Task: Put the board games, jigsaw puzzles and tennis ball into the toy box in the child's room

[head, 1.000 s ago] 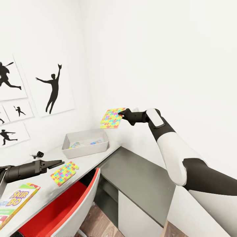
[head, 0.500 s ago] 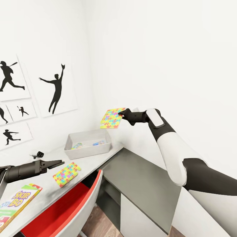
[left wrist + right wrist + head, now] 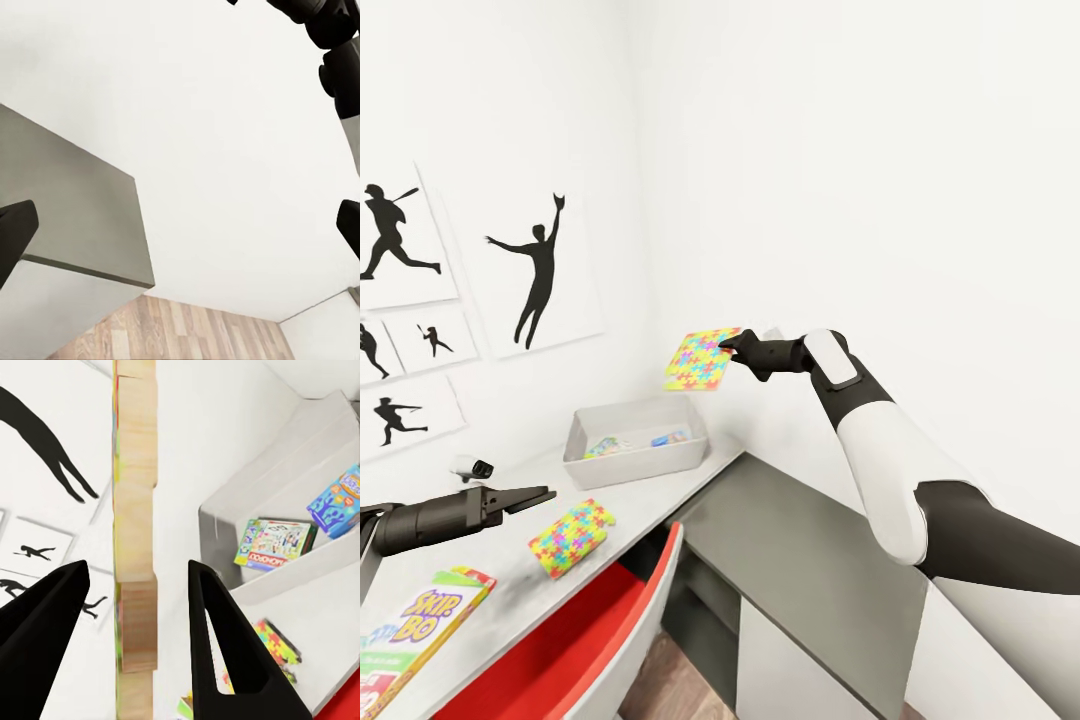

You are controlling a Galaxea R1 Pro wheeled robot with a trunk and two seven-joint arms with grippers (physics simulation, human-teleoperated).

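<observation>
At about 8 o'clock in the head view, the Skip-Bo board game point(image 3: 415, 628) lies flat on the table point(image 3: 510, 585). Above it at 9 o'clock, the left gripper point(image 3: 532, 496) hovers over the desk with its fingers set apart and nothing between them. Just past its tips, toward 7 o'clock of centre, the second jigsaw puzzle point(image 3: 571, 524) lies flat near the desk's front edge. It looks thin, stiff and light, so an edge pinch where it overhangs or can be slid out would probably serve best; a flat top grab seems unlikely to work. Near centre sits the toy box point(image 3: 637, 467), with two printed game boxes point(image 3: 274, 543) visible inside it in the right wrist view. Up at 1 o'clock of the box, the right gripper point(image 3: 728, 349) pinches the raised jigsaw puzzle point(image 3: 701, 359) by one edge, fingers closed on its two faces. Held by so little, the light board could pivot or slip.
</observation>
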